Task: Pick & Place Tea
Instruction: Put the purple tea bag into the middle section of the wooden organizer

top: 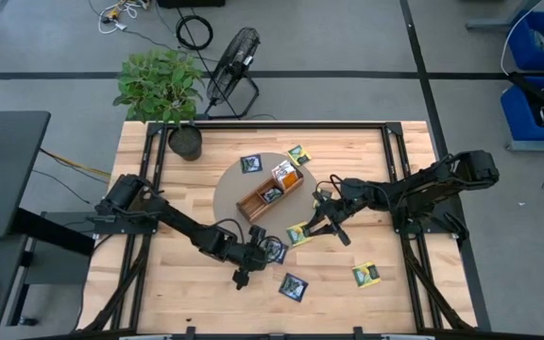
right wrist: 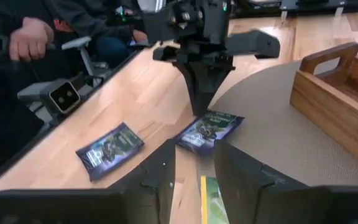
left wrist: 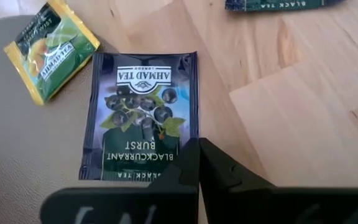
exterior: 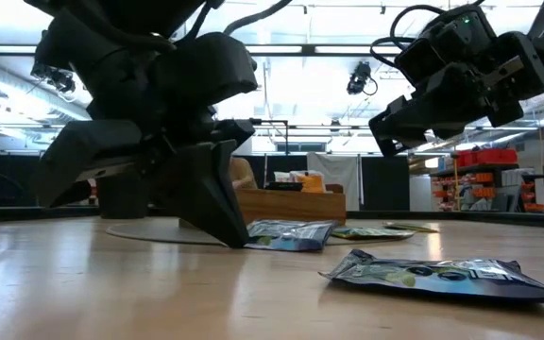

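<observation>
A dark navy tea packet (left wrist: 142, 118) lies flat, half on the round grey mat (top: 234, 189) and half on the wooden table, in front of the brown wooden tray (top: 270, 192). My left gripper (left wrist: 197, 149) points steeply down at it and is shut at the packet's edge. A yellow-green tea packet (top: 298, 233) lies at the mat's rim, just right of the navy one. My right gripper (right wrist: 194, 168) hangs above that yellow-green packet, open, with nothing between its fingers. The tray holds a few packets. My left gripper has its shut fingertips on the navy packet's edge, at the corner (left wrist: 188, 140) nearest the gripper. The fingers come slanting down from the table's left. They hide the corner itself. The packet lies on the mat and the table.
More tea packets lie loose: a navy one (top: 294, 285) and a yellow-green one (top: 365, 275) near the front edge, two others (top: 250, 163) behind the tray. A potted plant (top: 185, 142) stands at the far left. A person's hand (right wrist: 33, 37) shows beyond the table's edge.
</observation>
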